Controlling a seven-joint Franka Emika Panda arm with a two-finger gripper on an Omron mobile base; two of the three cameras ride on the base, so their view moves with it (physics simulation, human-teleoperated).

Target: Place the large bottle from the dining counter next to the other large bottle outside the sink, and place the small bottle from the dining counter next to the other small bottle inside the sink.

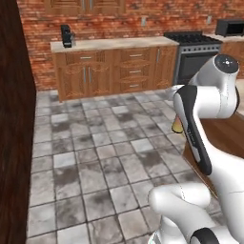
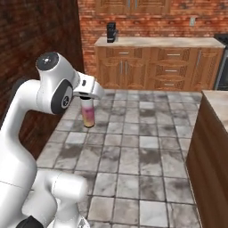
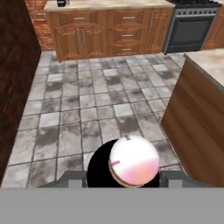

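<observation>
Claw (image 2: 88, 99) grips large bottle (image 2: 88, 115) over open tiled floor (image 2: 133, 147), dining counter (image 2: 213, 147) edge well apart.

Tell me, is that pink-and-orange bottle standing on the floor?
No, the large bottle hangs in the tool, above the floor tiles.

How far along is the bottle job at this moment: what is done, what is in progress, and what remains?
Done: the large bottle is off the dining counter and held in the hand, upright above the tiled floor. In progress: carrying it through the kitchen. Remaining: set it beside the other large bottle outside the sink, then bring the small bottle into the sink; these views show neither the sink nor those bottles.
</observation>
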